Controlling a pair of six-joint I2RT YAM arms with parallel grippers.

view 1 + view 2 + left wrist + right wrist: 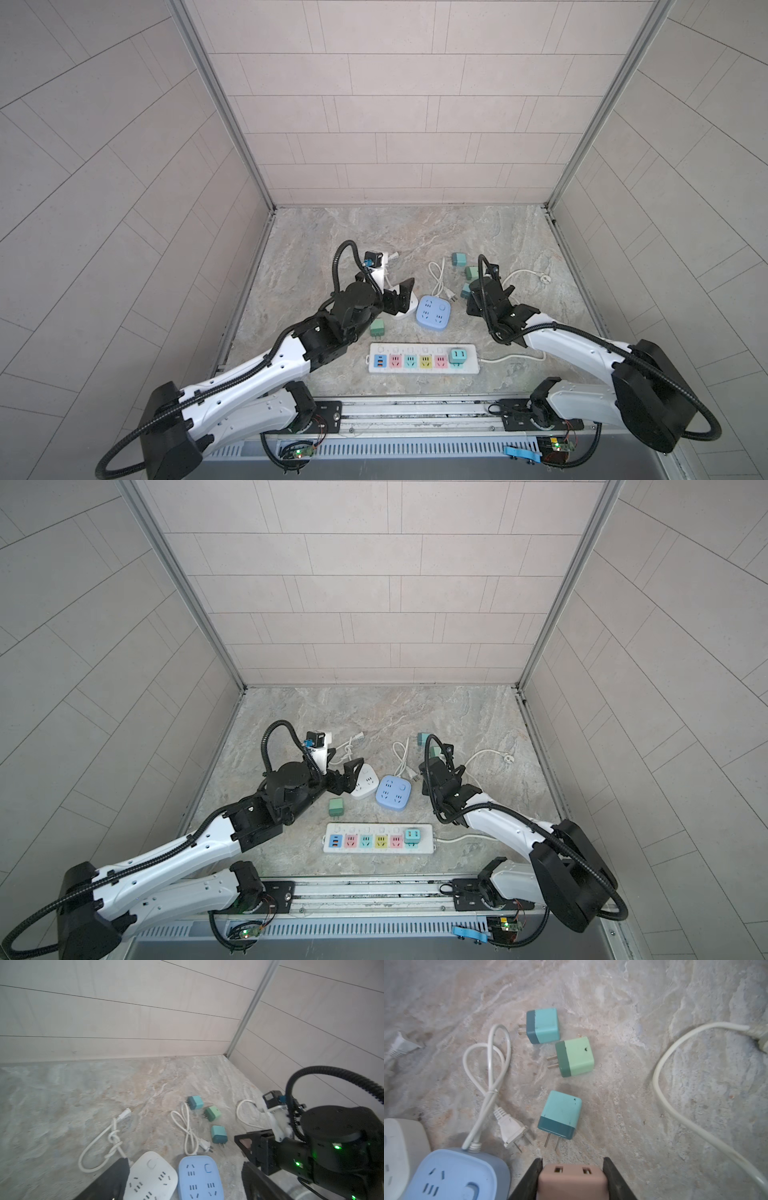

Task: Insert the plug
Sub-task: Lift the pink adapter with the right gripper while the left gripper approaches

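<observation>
The right pincer [572, 1167] is clenched on a brownish plug [572, 1182], held beyond the power strip [424, 359], off its cord end. The prongs are hidden, so it may come in tilted and miss the slots. The left pincer [402, 296] hangs released beyond the strip, nearer its other end, bracing nothing; a hard push could slide the strip or knock the teal plug [457, 356] seated in it

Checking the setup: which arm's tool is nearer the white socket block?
Left. The left tool is open right at the white socket block; the right tool is beyond the blue socket block, gripping a pink adapter.
</observation>
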